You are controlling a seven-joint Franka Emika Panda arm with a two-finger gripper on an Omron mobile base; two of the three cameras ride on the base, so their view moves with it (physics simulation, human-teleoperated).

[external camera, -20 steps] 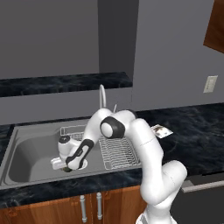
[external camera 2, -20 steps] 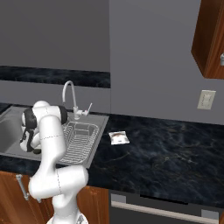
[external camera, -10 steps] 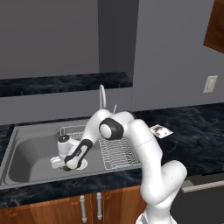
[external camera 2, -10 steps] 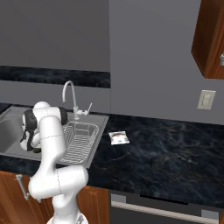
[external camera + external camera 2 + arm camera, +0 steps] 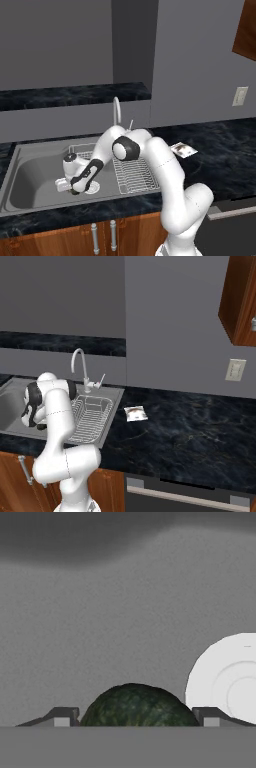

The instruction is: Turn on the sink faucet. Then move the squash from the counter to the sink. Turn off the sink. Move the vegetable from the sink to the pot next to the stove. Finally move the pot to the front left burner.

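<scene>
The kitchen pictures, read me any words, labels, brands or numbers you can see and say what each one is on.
No readable text anywhere.
The small packet on the counter has a printed face, too small and blurred to read.
The wall outlet is blank.
The squash and sink carry no markings.

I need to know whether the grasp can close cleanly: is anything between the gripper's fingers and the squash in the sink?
Nothing visible. The squash sits between the gripper's spread fingertips; the drain lies off to one side.
</scene>
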